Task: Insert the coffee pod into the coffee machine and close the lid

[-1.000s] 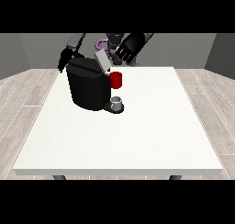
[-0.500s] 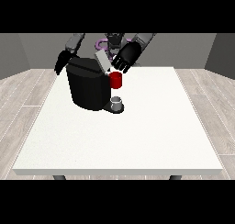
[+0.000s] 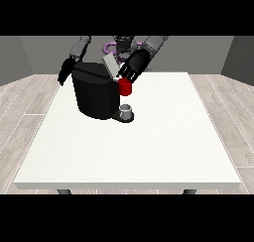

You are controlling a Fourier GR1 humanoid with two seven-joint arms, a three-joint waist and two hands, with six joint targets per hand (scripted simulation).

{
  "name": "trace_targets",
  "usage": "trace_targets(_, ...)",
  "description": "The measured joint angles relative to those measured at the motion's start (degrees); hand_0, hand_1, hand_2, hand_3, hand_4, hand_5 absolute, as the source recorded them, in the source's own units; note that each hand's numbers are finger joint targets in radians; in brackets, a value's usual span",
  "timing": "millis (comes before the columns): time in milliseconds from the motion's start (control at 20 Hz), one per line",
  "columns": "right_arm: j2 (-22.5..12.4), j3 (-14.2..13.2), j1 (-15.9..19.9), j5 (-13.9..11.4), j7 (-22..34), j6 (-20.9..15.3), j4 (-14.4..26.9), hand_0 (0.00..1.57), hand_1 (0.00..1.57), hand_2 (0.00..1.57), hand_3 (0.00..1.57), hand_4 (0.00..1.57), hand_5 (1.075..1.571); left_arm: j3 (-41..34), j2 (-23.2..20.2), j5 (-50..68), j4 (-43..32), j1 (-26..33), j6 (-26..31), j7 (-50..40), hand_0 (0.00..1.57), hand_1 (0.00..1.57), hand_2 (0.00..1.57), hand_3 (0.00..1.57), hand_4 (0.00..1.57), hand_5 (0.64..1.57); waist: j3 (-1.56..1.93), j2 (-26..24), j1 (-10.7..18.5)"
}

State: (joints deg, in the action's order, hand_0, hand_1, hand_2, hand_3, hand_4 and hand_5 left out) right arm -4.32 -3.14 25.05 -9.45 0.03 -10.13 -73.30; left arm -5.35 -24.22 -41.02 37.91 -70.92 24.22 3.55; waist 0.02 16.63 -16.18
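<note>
**Here: hand at the raised lid of the coffee machine, pod not visible**

Front view. The black coffee machine [image 3: 95,94] stands on the white bench [image 3: 149,142], towards the robot's side. Its grey lid [image 3: 110,66] is tilted up at the machine's top, on the side nearer the view's right. A red part [image 3: 125,87] juts from the machine's front just below the lid, and a small grey cup [image 3: 127,111] sits on the machine's base beneath it.

The hand at the view's right [image 3: 133,68] hangs beside the lid and directly above the red part, its fingers pointing downward; whether they are curled on anything cannot be told. The hand at the view's left [image 3: 65,72] hangs behind the machine's far corner, apart from the lid; its finger state cannot be told either.

The coffee pod cannot be made out: it may lie inside the machine's top opening or be hidden by the hand, so the insertion step is unconfirmed. The lid is plainly not yet closed.

Risks, as a judgement: if the pod sits crooked in the opening, pressing the lid down could jam it. A sideways push on the lid could shift the machine across the bench, disturbing the cup.
</note>
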Motion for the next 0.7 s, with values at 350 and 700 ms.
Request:
trace_targets(350, 0.0, -0.3, 1.2, -0.2, 0.0, -0.5, 0.5, 0.0, 0.0, 0.0, 0.0, 0.16, 1.571, -0.2, 0.0, -0.5, -0.7, -1.5, -0.4, 0.4, 1.22, 1.22, 1.26, 1.2, 0.42, 1.571, -0.01, 1.0, -0.4)
trace_targets(700, -0.3, -0.9, 0.9, 0.5, -1.1, -0.1, 1.1, 0.0, 0.0, 0.0, 0.0, 0.0, 1.571, -0.9, -1.1, -0.8, -1.0, -2.5, -0.9, 1.1, 1.22, 1.22, 1.24, 1.2, 0.36, 1.571, 0.0, 1.4, -0.7)
